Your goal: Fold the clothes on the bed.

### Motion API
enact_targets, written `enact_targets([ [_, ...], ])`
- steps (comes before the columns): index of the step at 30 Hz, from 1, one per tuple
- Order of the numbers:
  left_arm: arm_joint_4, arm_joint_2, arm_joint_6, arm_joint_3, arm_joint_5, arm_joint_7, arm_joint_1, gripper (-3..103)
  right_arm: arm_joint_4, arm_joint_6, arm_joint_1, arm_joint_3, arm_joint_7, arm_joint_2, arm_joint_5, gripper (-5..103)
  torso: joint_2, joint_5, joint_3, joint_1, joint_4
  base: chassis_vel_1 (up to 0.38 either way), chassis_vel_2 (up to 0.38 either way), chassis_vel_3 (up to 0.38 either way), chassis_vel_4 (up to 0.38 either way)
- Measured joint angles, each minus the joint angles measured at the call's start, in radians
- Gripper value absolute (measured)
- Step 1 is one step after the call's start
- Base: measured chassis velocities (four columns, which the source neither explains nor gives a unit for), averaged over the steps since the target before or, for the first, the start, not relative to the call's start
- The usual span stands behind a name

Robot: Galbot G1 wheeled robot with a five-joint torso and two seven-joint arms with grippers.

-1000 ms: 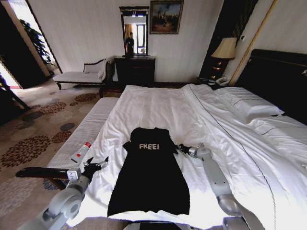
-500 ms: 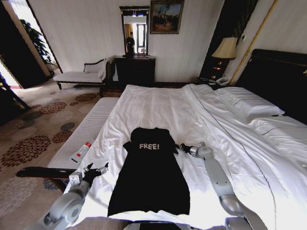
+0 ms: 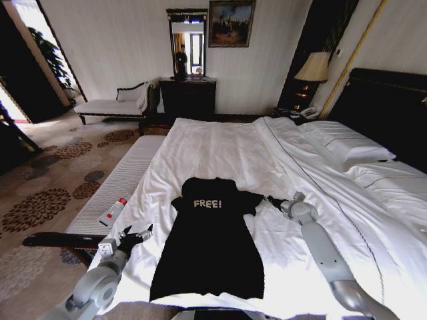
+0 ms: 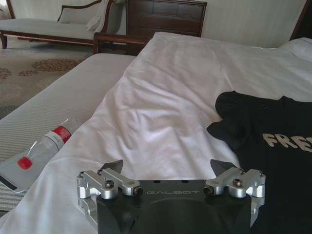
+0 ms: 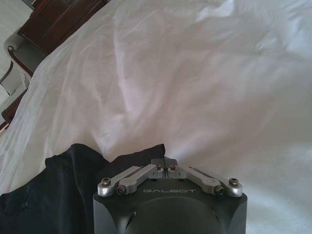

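The clothes [image 3: 208, 243], a black garment with white "FREE!" lettering, lie flat on the near part of the bed [image 3: 220, 143]. My right gripper [image 3: 269, 199] is at the garment's right sleeve. In the right wrist view the gripper [image 5: 164, 165] is shut on the edge of that black sleeve [image 5: 73, 185], which is drawn out sideways over the white sheet. My left gripper [image 3: 138, 234] hovers open over the sheet to the left of the garment, apart from it. In the left wrist view the left gripper [image 4: 166, 165] holds nothing, and the clothes [image 4: 263, 141] lie off to one side.
A white-cushioned bench [image 3: 127, 173] runs along the bed's left side with a plastic bottle [image 3: 115, 209] lying on it. Pillows [image 3: 347, 143] and a dark headboard [image 3: 390, 110] are at the right. A dresser [image 3: 188, 99] and chaise [image 3: 113, 103] stand by the far wall.
My right gripper has moved to the right, pulling the garment's right sleeve outward. The left arm has shifted only slightly.
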Motion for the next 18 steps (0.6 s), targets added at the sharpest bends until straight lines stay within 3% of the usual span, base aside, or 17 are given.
enact_targets([
  [18, -0.026, 0.016, 0.0, -0.02, -0.008, -0.008, 0.019, 100, 0.043, 0.0, -0.036, 0.035, 0.012, -0.033, 0.027, 0, 0.0, -0.0002, 0.0, 0.0, 0.0, 0.0, 0.0, 0.0, 0.0],
])
